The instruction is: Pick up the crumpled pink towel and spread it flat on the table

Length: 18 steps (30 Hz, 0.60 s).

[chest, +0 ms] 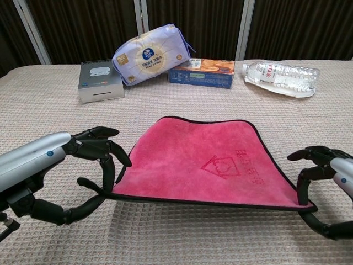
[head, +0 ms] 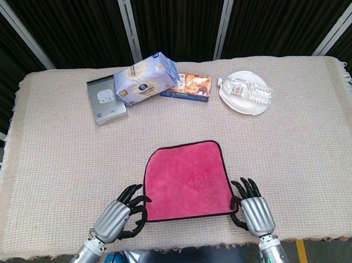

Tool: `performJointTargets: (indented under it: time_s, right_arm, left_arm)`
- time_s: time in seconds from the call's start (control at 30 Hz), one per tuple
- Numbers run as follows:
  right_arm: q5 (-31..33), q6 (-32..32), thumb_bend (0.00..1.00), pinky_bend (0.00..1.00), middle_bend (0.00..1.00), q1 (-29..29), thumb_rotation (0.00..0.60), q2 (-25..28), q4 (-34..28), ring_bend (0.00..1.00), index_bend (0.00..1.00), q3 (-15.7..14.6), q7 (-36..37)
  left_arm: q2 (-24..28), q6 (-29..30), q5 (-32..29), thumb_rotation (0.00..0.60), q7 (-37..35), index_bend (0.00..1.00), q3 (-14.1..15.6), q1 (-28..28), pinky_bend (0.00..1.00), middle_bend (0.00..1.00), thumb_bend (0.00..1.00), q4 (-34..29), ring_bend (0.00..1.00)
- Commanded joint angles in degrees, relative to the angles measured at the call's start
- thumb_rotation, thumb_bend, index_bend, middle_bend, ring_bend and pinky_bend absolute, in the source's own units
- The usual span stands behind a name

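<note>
The chest view's edge crops the right hand (chest: 325, 193); box (chest: 201, 73) print is illegible.

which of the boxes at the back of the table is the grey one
The grey box at the far left of the row, left of the tissue pack. The other box, right of the pack, is blue and orange.
</note>
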Motion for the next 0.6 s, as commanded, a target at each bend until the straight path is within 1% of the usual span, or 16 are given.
performJointTargets:
  time_s: [0.03,0.37,0.6]
  right_arm:
    - [-0.3,-0.2,0.47,0.0,0.18,-0.2,0.6,-0.2,0.2,0.0,0.71,-0.3,0.1]
    - [-1.3,-1.1,0.47,0.0,0.18,-1.0,0.6,-0.8,1.0,0.0,0.71,-1.5,0.3]
    - [-1.0,-2.0,0.47,0.0,0.18,-1.4,0.6,-1.2,1.8,0.0,0.71,-1.4,0.4]
  left_arm:
    - [0.2,0.1,0.3,0.6,-0.3,0.56,0.3,0.2,0.05,0.26,0.48,0.1,0.03]
    - [0.6,-0.5,0.7,0.6,-1.2,0.56,1.0,1.0,0.05,0.26,0.48,0.5,0.03]
    - [0.3,-2.1,0.2,0.6,-0.8,0.56,1.3,1.0,0.05,0.26,0.48,0.9,0.03]
